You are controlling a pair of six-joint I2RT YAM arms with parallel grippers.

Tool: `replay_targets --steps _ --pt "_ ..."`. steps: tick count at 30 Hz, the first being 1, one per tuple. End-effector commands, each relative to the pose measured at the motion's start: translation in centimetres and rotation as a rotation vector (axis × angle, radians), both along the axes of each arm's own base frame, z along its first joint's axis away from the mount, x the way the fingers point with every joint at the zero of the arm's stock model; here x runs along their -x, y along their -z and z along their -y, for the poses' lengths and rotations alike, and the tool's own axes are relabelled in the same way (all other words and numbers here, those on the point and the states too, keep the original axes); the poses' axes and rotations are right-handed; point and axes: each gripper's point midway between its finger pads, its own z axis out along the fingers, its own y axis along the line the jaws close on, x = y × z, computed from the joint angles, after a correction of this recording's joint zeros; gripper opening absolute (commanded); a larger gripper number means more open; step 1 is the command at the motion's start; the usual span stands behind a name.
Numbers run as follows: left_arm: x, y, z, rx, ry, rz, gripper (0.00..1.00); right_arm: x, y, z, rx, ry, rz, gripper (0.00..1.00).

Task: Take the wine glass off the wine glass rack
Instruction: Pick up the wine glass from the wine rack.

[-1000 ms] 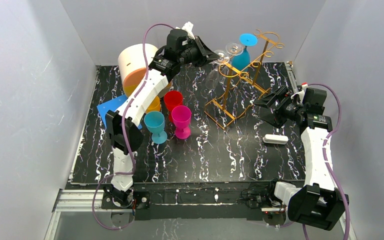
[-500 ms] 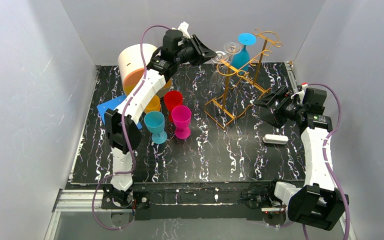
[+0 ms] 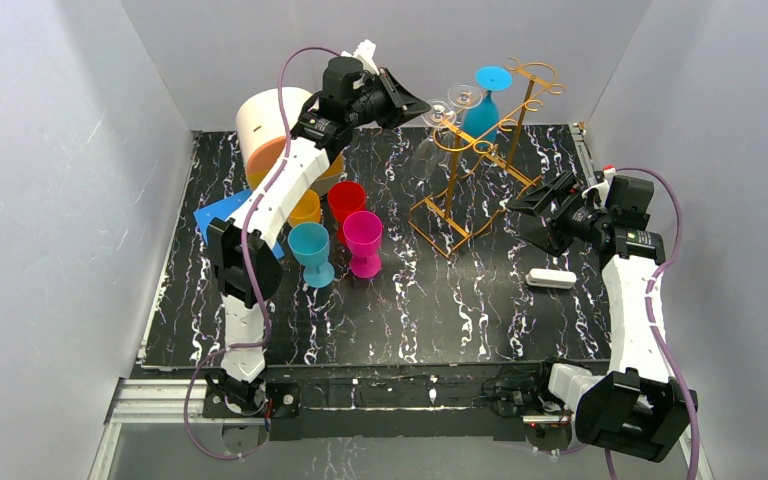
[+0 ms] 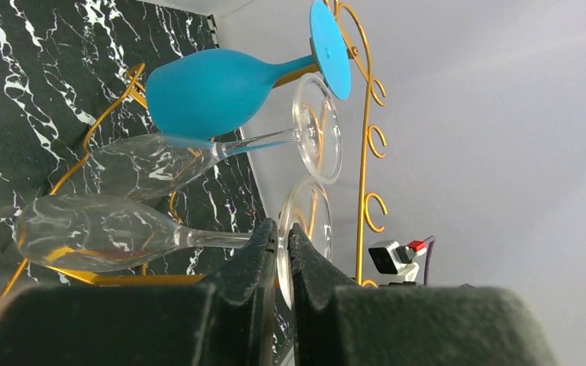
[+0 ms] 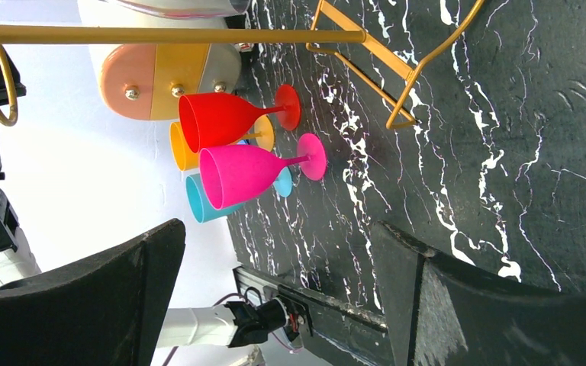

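One clear wine glass point(image 4: 99, 232) hangs on the rack point(image 3: 490, 135) at upper centre, its foot pinched by the left end effector point(image 4: 282, 244), stem running frame-left in the wrist view. Right end effector point(image 3: 538, 213) gapes, farther away.

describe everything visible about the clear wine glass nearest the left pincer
The clear wine glass looks like thin transparent glass: long tulip bowl, slim stem, round flat foot. It hangs bowl down at the end of the wine glass rack, foot by the top rail. The left pincer is shut on its foot. A second clear glass hangs beside it.
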Motion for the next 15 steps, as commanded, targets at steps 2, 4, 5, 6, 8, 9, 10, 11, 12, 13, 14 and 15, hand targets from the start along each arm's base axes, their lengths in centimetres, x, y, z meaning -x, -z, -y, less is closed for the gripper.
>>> replay_targets --steps 2,4,5,6,8,9,10,11,12,13,14,15 --pt "1.8 -4.7 -0.6 0.032 0.034 0.092 0.0 0.3 -1.3 -0.3 -0.011 -0.013 0.04 0.99" --pt "1.9 -5.4 -0.7 0.04 0.035 0.101 0.0 0.3 -1.3 -0.3 -0.012 -0.011 0.04 0.99" --pt "2.0 -5.7 -0.7 0.044 0.037 0.108 0.0 0.3 -1.4 -0.3 -0.012 -0.012 0.041 0.99" --pt "2.0 -6.0 -0.7 0.049 0.037 0.113 0.0 0.3 -1.5 -0.3 -0.012 -0.012 0.044 0.99" --pt "2.0 -6.7 -0.7 0.067 0.039 0.123 0.0 0.3 -1.6 -0.3 -0.011 -0.012 0.046 0.99" --pt "2.1 -7.0 -0.7 0.083 0.044 0.126 0.0 0.3 -1.6 -0.3 -0.011 -0.012 0.049 0.99" --pt "2.0 -7.5 -0.7 0.104 0.047 0.131 0.0 0.3 -1.7 -0.3 -0.011 -0.011 0.049 0.99" --pt "2.0 -7.8 -0.7 0.115 0.046 0.133 0.0 0.4 -1.7 -0.3 -0.012 -0.011 0.05 0.99" --pt "1.9 -7.9 -0.8 0.12 0.044 0.135 0.0 0.4 -1.8 -0.3 -0.012 -0.011 0.051 0.99" --pt "1.9 -8.0 -0.8 0.123 0.041 0.136 0.0 0.4 -1.8 -0.3 -0.012 -0.01 0.051 0.99" --pt "1.8 -8.0 -0.9 0.127 0.042 0.134 0.0 0.4 -1.8 -0.3 -0.012 -0.01 0.052 0.99" --pt "1.7 -8.0 -0.9 0.136 0.046 0.132 0.0 0.4 -1.9 -0.3 -0.012 -0.01 0.054 0.99"
